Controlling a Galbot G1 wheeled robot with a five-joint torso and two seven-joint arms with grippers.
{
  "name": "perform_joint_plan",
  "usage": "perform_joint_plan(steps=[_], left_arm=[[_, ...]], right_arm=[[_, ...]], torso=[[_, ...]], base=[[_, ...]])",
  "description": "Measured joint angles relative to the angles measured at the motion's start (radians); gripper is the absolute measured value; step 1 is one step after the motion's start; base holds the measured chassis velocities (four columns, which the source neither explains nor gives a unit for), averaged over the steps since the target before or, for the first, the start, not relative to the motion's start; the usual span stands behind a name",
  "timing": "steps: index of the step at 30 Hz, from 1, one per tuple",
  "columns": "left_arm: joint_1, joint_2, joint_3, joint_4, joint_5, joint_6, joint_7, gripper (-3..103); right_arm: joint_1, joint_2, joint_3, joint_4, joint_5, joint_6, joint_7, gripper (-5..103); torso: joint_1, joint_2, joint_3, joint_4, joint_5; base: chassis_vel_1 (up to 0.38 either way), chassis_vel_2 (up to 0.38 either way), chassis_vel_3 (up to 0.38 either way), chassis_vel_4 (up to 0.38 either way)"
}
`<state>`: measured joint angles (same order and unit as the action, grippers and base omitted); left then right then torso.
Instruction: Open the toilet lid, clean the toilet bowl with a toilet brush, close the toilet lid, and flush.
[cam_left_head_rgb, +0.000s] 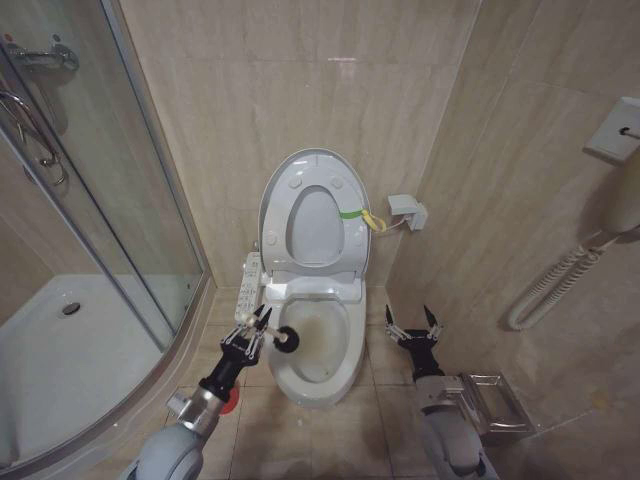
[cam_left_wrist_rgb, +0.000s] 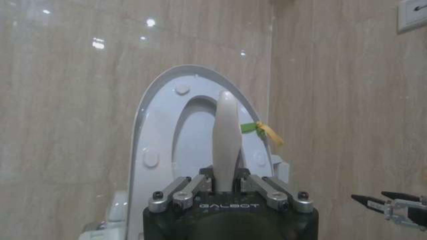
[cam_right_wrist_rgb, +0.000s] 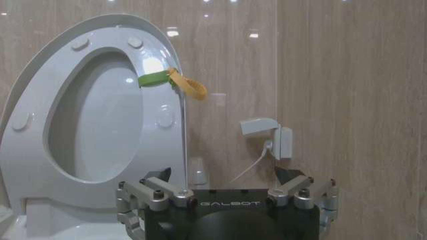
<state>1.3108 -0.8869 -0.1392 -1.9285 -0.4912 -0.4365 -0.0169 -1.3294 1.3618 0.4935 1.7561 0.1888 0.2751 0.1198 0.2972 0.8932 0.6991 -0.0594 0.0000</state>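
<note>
The bowl (cam_left_head_rgb: 318, 345) sits at the centre of the head view, open, with a brownish stain on its inner wall; nothing lies inside it. The lid (cam_left_head_rgb: 283, 195) stands raised at 12 o'clock from the bowl, leaning near the tiled wall, with the seat ring up against it. A green strap (cam_left_head_rgb: 350, 213) with a yellow loop (cam_left_head_rgb: 376, 222) hangs off the lid's edge at 3 o'clock.

The left gripper (cam_left_head_rgb: 259, 327) is at 9 o'clock of the bowl, just over its rim, jaws closed tight on the pale handle of the brush (cam_left_head_rgb: 285, 339). The black bristle head points toward the bowl and hangs at the rim, not down in the basin. In the left wrist view the handle (cam_left_wrist_rgb: 225, 142) rises straight up between the fingers (cam_left_wrist_rgb: 189, 190).

The right gripper (cam_left_head_rgb: 414, 327) hovers at 3 o'clock of the bowl, apart from it, jaws spread wide and holding nothing.

A red holder (cam_left_head_rgb: 231, 400) shows at 7 o'clock, mostly hidden behind the left arm. The shower tray (cam_left_head_rgb: 60, 340) is cut off at the left edge of the head view.
</note>
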Motion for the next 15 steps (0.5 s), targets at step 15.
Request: perform_joint_plan(steps=[15], left_arm=[[0.071,0.000,-0.154,0.039,-0.060,0.017,-0.073,19]], right_arm=[[0.000,0.000,0.000,0.000,0.000,0.000,0.000,100]], torso=[[0.000,0.000,0.000,-0.0001,-0.0001]], base=[[0.000,0.000,0.000,0.000]])
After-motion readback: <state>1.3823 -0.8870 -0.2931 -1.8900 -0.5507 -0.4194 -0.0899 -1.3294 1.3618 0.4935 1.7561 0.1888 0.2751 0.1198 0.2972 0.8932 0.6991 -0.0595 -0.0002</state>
